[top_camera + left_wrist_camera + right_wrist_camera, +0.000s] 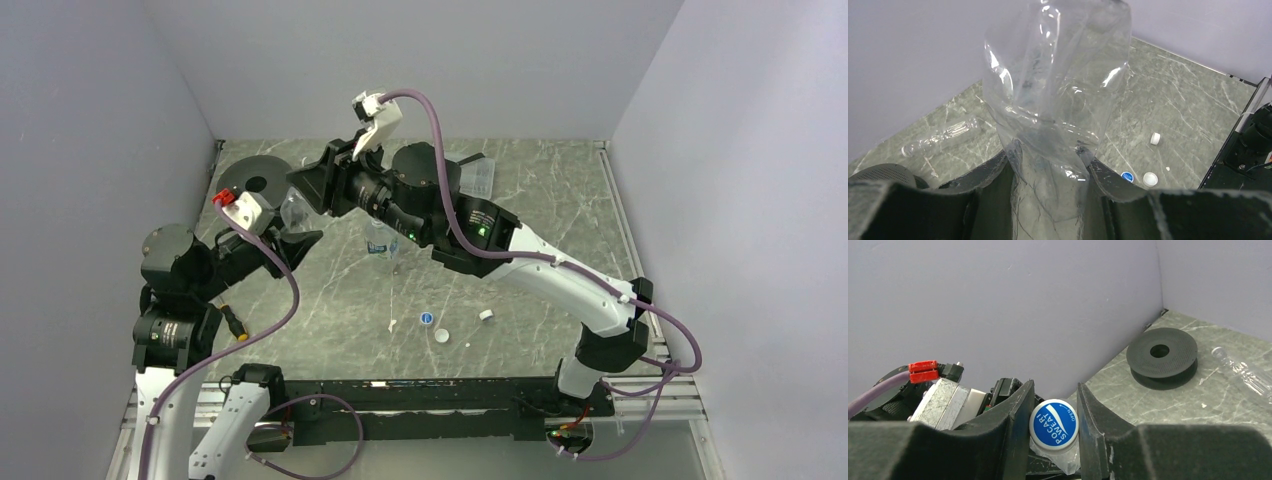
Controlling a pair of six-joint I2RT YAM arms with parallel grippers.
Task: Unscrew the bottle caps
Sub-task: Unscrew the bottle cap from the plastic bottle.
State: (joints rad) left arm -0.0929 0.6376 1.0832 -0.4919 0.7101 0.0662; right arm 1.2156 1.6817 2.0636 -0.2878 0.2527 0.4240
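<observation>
The big clear bottle point(1058, 100) fills the middle of the left wrist view. The left gripper point(1048, 170) is squeezed tight on its lower part, and the thin wall is dented and crinkled there. I think the bottle is empty, very light and soft; a hard squeeze would crush it, and a weak one would let it spin.

Its blue cap point(1053, 424) sits low in the middle of the right wrist view; the right gripper point(1054, 402) is closed narrow on its two sides. The cap looks small, hard and round; its rim is the best place to hold, but the smooth plastic may slip.

The neck and its thread show in no view, so I cannot tell how loose the cap is. The bottle's top is cut off by the upper edge of the left wrist view.

Three loose caps point(441, 336) lie low in the middle of the top view. A small labelled bottle point(380, 240) stands in the middle, partly behind the right arm point(560, 275); I cannot tell if it has a cap on. Another clear bottle point(943, 135) lies at the left of the left wrist view; its end is too small to make out.
</observation>
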